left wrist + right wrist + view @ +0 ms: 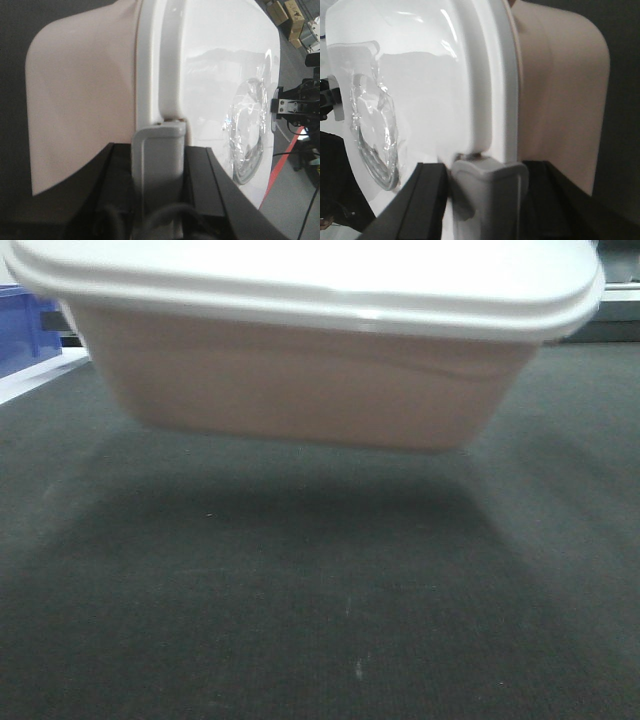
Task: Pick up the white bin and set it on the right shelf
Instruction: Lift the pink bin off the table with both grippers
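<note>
Grip on two small latches is all that carries the white bin [300,380], which hangs clear of the dark mat [300,640] with its shadow spread beneath it and its lid [300,270] filling the top of the front view. At the left end, the left gripper [158,155] is pinched around the grey latch [159,140] at the lid's rim, one black finger on either side. At the right end, the right gripper [487,172] clamps the right-end latch [490,185] in the same way. The likeliest failure, as I judge it, is a latch unsnapping or sliding out of the fingers, because the body's whole weight pulls on the lid. If the arms drift apart or move unevenly during the carry, the bin could twist free, and it already sits slightly lower toward the right of the front view. The clear film [247,130] over the lid's recess plays no part in the hold. Around the bin, a blue bin [25,325] stands at the far left edge, away from any rightward path. Cartons [292,15] lie on the floor beyond in the left wrist view. The right shelf appears in none of the views, so I cannot tell what lies between bin and shelf.
</note>
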